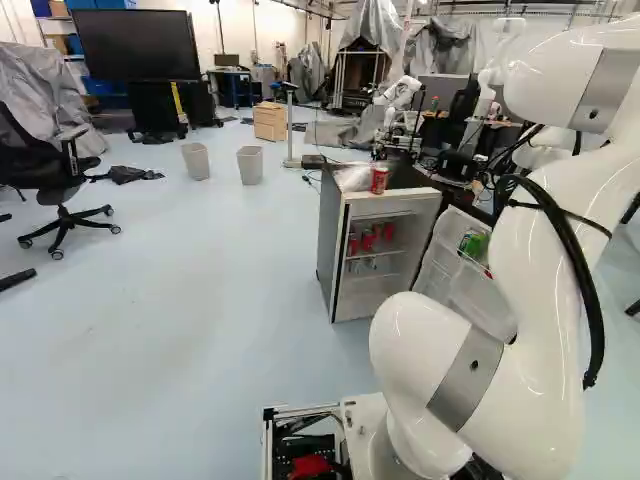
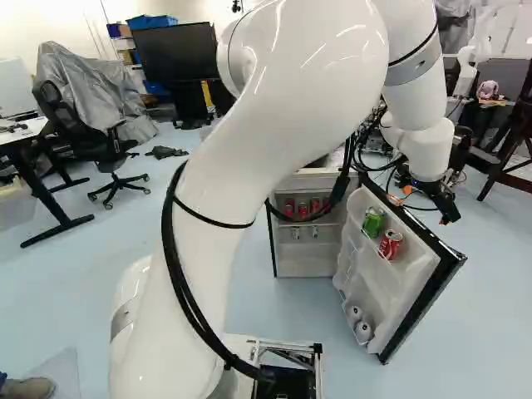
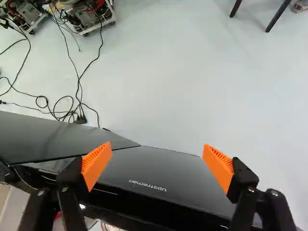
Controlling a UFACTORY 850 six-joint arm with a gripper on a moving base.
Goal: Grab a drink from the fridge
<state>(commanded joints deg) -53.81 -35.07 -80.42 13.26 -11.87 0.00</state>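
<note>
The gripper (image 2: 426,199) hangs by the outer side of the swung-out fridge door (image 2: 416,309) in the right base view. In the wrist view the gripper (image 3: 156,166) stands open, the door's dark outer face (image 3: 159,178) beneath and between its orange pads; whether they touch it I cannot tell. The small fridge (image 1: 345,270) stands with its door open. Red cans (image 1: 370,238) are on its inner shelf. A green can (image 2: 373,221) and a red can (image 2: 391,244) sit in the door rack. Another red can (image 1: 379,180) stands on the fridge top.
Cables (image 3: 79,103) lie on the floor past the door. Another robot (image 1: 403,92) stands behind the fridge. Two bins (image 1: 250,165), an office chair (image 1: 62,185) and a wooden box (image 1: 270,121) are farther off. A stool's dark legs (image 3: 276,17) show beyond the gripper.
</note>
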